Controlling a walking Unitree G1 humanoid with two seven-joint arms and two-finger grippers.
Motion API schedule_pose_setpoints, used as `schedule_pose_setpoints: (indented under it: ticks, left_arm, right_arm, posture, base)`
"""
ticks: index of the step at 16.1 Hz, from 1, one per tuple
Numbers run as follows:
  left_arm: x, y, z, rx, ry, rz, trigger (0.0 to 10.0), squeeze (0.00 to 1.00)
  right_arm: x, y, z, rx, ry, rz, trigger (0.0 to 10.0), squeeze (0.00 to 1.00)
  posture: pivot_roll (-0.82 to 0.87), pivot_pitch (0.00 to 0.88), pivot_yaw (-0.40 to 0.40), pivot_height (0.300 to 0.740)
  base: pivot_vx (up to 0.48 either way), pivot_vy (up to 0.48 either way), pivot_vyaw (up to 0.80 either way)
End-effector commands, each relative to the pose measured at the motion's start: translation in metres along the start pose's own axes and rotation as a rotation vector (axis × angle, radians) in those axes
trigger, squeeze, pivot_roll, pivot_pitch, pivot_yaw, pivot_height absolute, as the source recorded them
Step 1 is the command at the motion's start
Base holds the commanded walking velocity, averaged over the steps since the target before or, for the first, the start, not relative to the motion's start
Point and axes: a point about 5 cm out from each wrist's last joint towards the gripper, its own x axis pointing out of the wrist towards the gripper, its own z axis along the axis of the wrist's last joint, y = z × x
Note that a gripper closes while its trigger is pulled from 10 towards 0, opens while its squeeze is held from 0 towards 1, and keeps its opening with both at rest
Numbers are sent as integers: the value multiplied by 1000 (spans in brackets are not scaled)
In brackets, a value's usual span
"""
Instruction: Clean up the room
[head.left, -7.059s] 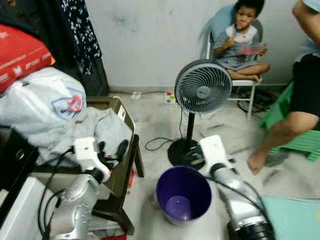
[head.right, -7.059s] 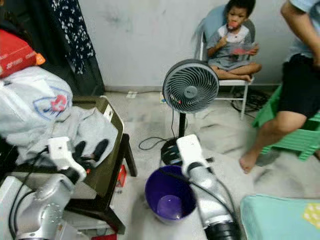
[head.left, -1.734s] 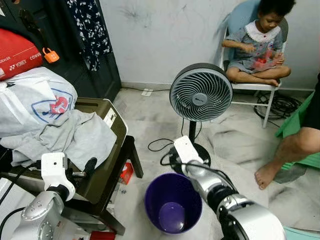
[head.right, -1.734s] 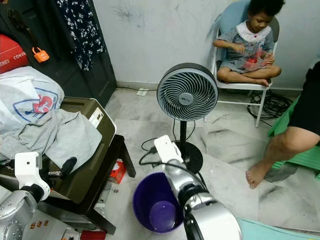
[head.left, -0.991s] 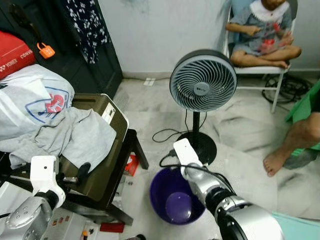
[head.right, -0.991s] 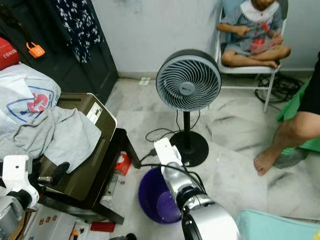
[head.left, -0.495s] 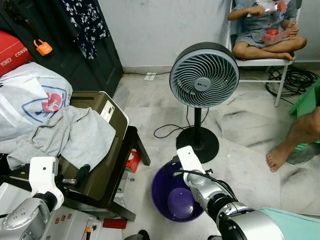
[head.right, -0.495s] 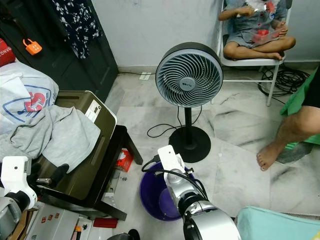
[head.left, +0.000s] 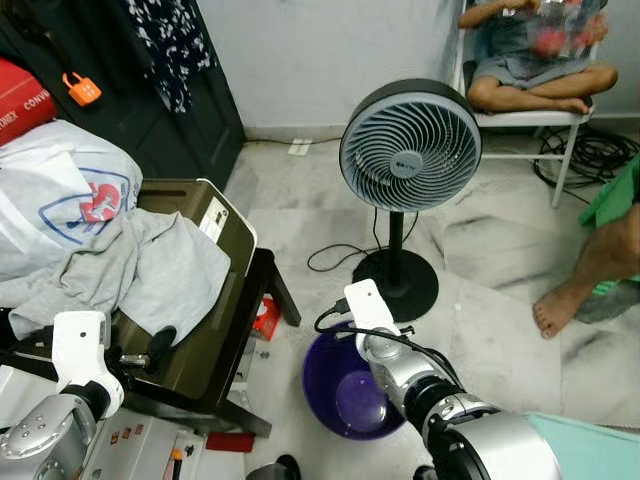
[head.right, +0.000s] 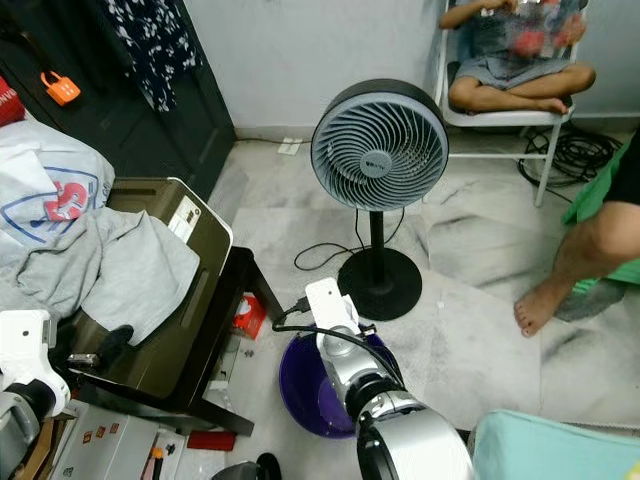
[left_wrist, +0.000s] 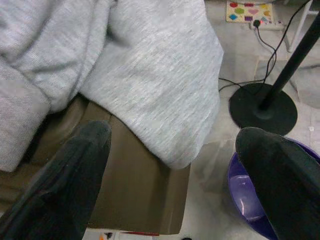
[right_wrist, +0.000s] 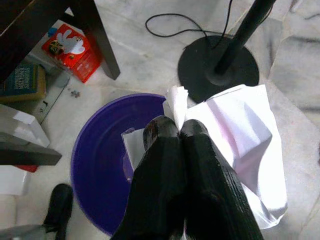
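A purple bin (head.left: 345, 395) stands on the marble floor in front of me. My right arm (head.left: 366, 312) reaches down over its rim. In the right wrist view my right gripper (right_wrist: 179, 131) is shut on a crumpled white paper (right_wrist: 235, 135), held above the bin's (right_wrist: 100, 165) opening. A grey garment (head.left: 150, 270) lies draped over a brown case (head.left: 225, 330) on a dark stand at my left. My left gripper (head.left: 150, 345) hovers open at the case's near edge, its fingers (left_wrist: 75, 170) spread wide just short of the garment (left_wrist: 150, 75).
A standing fan (head.left: 408, 152) with a black base (head.left: 396, 285) and loose cable rises just behind the bin. A red box (head.left: 265, 318) lies under the stand. A white bag (head.left: 60, 195) sits at left. A person sits on a chair (head.left: 530, 75); another's foot (head.left: 560, 315) rests at right.
The camera has risen and drifted. My right wrist has shifted slightly left over the bin's rim, still holding the paper. The left gripper stays open by the case.
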Motion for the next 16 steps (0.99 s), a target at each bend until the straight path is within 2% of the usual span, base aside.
schedule_pose_setpoints:
  ticks: [1,4,6,13,16]
  left_arm:
    - [-5,5,0,16,16,20,10000,0]
    - [-10,-1,-6,-2,49,5,10000,0]
    - [-11,1,-6,-17,57,16,10000,0]
    - [-11,7,-6,-53,71,45,10000,0]
    - [-10,7,-6,-52,73,47,10000,0]
  right_arm:
    - [-2,12,-3,14,6,28,10000,0]
    - [-4,19,-15,5,42,38,10000,0]
    - [-4,15,-19,5,54,23,10000,0]
    - [2,-21,17,52,-46,-105,10000,0]
    - [3,-27,20,63,-54,-129,10000,0]
  posture:
    - [67,236,181,740]
    - [64,268,188,740]
    - [75,274,193,740]
    - [74,273,195,740]
    - [75,269,196,740]
  base:
    - [0,0,0]
    - [0,0,0]
    - [0,0,0]
    - [0,0,0]
    - [0,0,0]
